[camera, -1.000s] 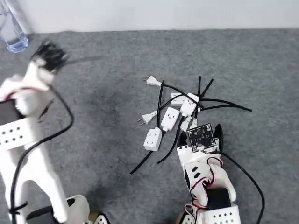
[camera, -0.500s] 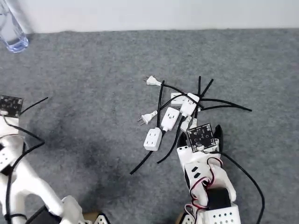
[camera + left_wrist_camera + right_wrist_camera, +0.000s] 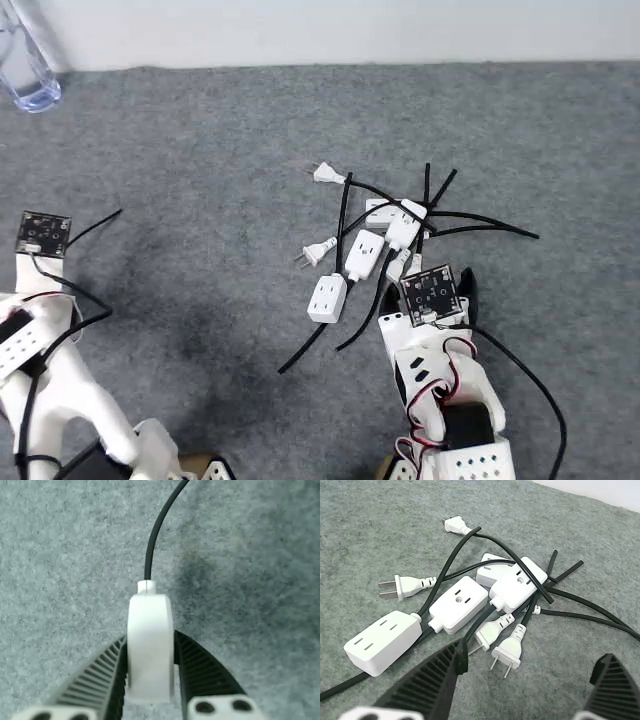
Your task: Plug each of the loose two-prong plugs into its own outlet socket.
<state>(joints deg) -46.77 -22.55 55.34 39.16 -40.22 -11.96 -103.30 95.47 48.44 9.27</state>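
Observation:
A tangle of white outlet sockets and black cords lies mid-table. It includes a three-slot socket (image 3: pixel 327 297), a second socket (image 3: pixel 364 253) and a third (image 3: pixel 404 228). Loose two-prong plugs lie around them: one at the far end (image 3: pixel 328 175), one on the left (image 3: pixel 320 250), two side by side (image 3: pixel 509 650). My right gripper (image 3: pixel 535 659) stands open just short of the pile, holding nothing. My left gripper (image 3: pixel 150 640) is shut on a white socket body (image 3: pixel 150 625), low over the carpet at the table's left (image 3: pixel 42 233). Its black cord (image 3: pixel 160 525) trails away.
A clear water bottle (image 3: pixel 25 70) stands at the far left corner. Grey carpet (image 3: pixel 200 150) covers the table, open between the two arms. A pale wall (image 3: pixel 350 30) runs along the back. Black cords (image 3: pixel 490 225) fan out to the right of the pile.
The left arm has swung from the far left down toward the table's near left, carrying its cord. The right arm and the pile have not moved.

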